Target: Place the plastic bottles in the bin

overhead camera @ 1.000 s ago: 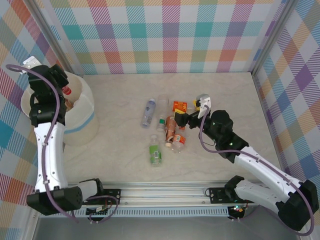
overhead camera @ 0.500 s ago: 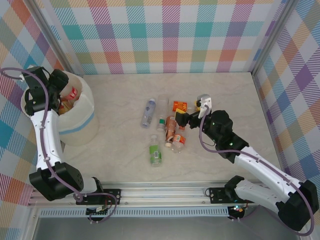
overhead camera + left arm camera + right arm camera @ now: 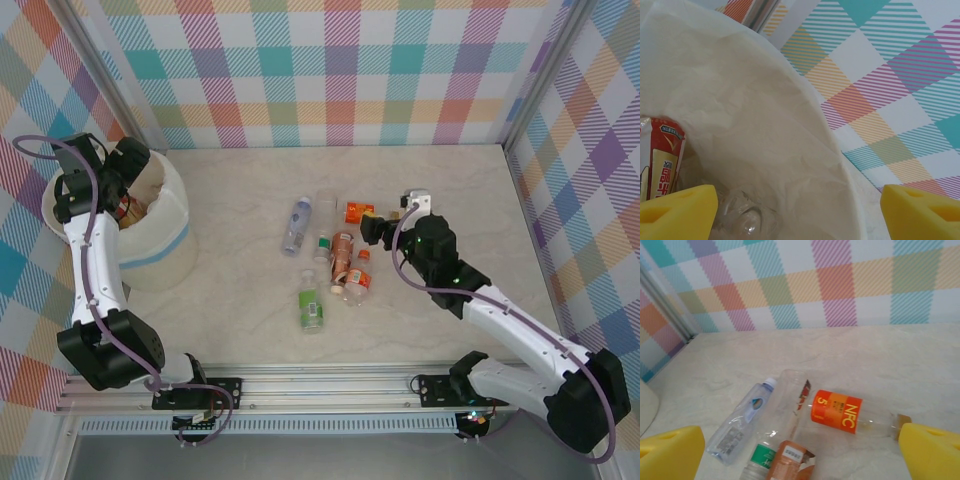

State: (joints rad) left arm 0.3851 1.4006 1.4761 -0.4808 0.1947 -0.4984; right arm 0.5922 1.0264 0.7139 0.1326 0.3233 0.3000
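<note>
Top external view: we count about seven plastic bottles loose mid-counter, with the right claw spread wide just beside them. Further left, our left claw gapes empty over the bin, which holds some bottles. We judge over half is left. The counter is pale and marbled, with plaid walls behind.

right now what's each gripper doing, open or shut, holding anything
left gripper: open over the bin, nothing between its fingers
right gripper: open, facing the plastic bottles, holding nothing
</note>
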